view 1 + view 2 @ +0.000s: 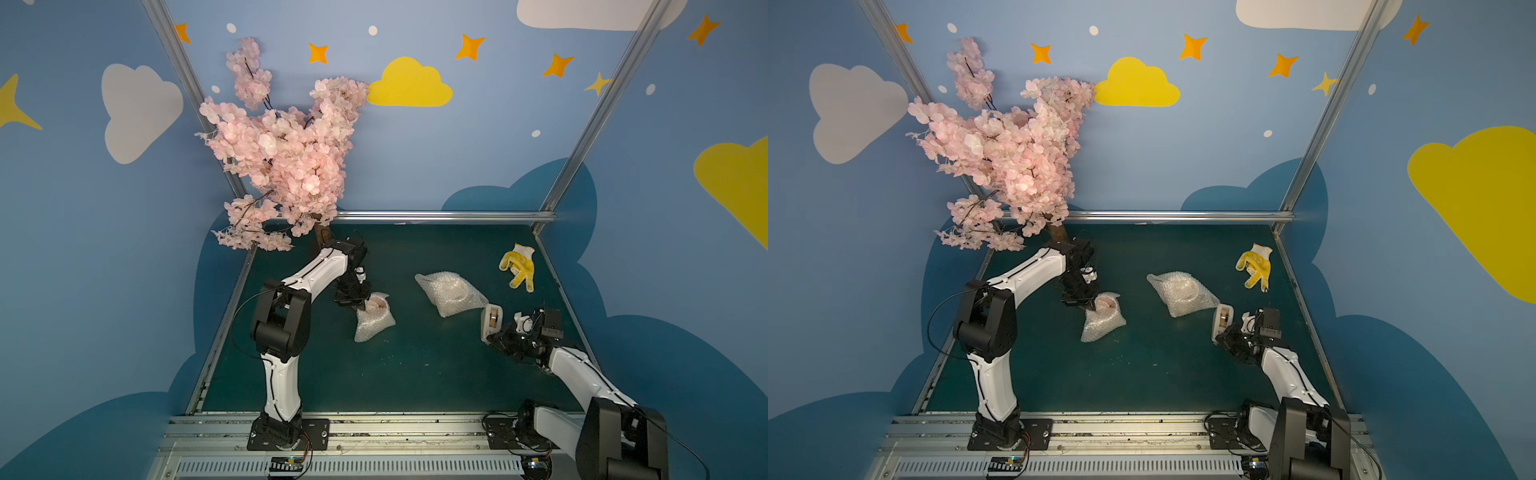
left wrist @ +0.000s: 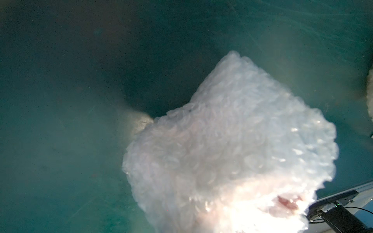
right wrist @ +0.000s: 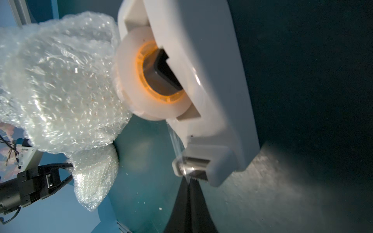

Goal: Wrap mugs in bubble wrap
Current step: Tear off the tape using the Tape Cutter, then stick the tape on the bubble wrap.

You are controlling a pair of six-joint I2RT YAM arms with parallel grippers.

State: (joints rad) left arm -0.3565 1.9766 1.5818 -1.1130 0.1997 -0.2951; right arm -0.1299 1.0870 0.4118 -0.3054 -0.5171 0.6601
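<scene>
Far left, at the back corner: pink blossom tree (image 1: 286,153). Next, left gripper (image 1: 360,306) reaching down, nearly closed, pinching the top edge of a small bubble wrap bundle (image 1: 374,322) sitting on the green table (image 1: 415,365); reddish mug interior (image 2: 286,202) faintly visible through the film in the left wrist view. Middle: second bubble wrap bundle (image 1: 451,293), larger, lying flat, untouched, pale mug shape (image 1: 453,289) inside. Right of it: right gripper (image 1: 492,336) fully closed on the tape end at the cutter of a white tape dispenser (image 1: 491,318), standing just beside that bundle. Far right, toward the back: yellow-and-white glove (image 1: 518,266), well apart.
</scene>
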